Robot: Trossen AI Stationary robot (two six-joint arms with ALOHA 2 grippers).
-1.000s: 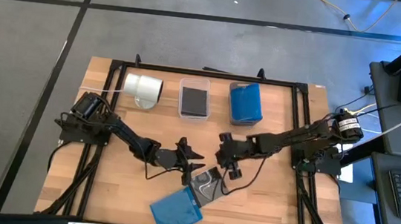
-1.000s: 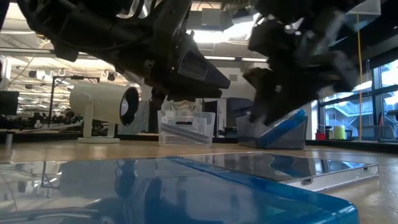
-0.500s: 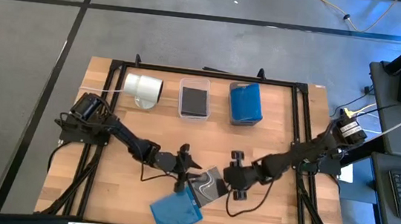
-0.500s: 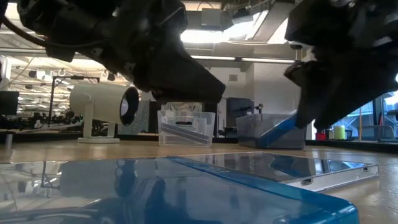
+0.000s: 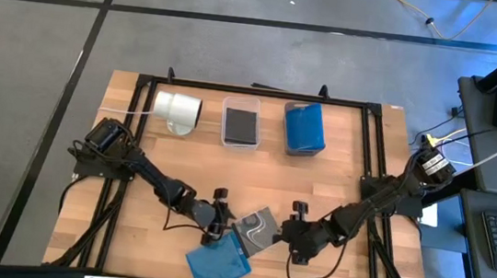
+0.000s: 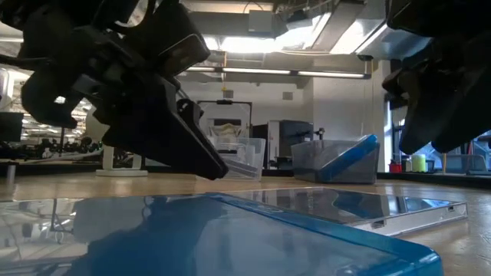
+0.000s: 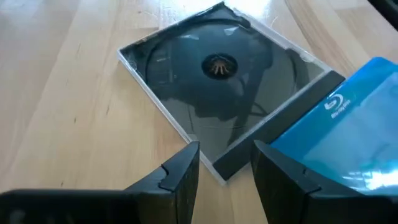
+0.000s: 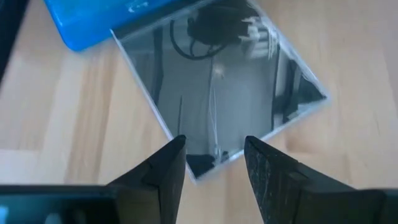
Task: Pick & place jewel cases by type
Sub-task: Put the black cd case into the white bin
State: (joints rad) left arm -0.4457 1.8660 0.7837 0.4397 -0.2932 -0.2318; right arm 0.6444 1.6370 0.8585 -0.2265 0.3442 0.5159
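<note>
A dark grey jewel case with white swirl art lies flat on the wooden table, near the front middle. A translucent blue jewel case lies just nearer; its corner overlaps the dark case's edge. My left gripper stands open at the dark case's left corner, which shows between its fingers. My right gripper stands open at the case's right corner, a finger on either side. I see no finger touching either case.
At the back stand a white cylinder, a clear bin holding dark cases and a bin holding blue cases. A black frame rims the table. Bare wood lies between the bins and the grippers.
My right gripper has swung from the table's middle toward the near edge, rolling as it went, and now points at the dark case's right corner. My left gripper has moved toward the near edge and down to the case's left corner, also rolling. Neither case has moved.
</note>
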